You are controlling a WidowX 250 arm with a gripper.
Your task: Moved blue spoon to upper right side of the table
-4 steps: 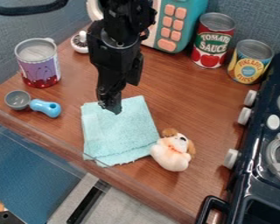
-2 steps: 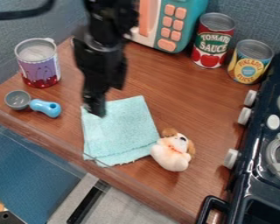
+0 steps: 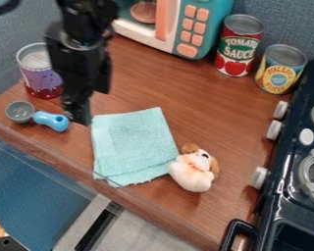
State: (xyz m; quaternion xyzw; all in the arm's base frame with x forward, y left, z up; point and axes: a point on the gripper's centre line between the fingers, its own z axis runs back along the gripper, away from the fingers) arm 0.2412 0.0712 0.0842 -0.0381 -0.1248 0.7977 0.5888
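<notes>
- I have my hand (image 3: 77, 112) near the blue spoon (image 3: 51, 120).
- Wide or narrow, I can't tell.
- Plush dog (image 3: 191, 176) touches the cloth (image 3: 137, 147) on my bench (image 3: 219, 110).

Toward one o'clock in the view, the red can (image 3: 232, 62) reads "TOMATO" above "SAUCE" on its green label (image 3: 238, 48). Toward two o'clock, the yellow can (image 3: 279, 73) reads "PINEAPPLE" at twelve o'clock on its round label and "SLICES" at six.
</notes>
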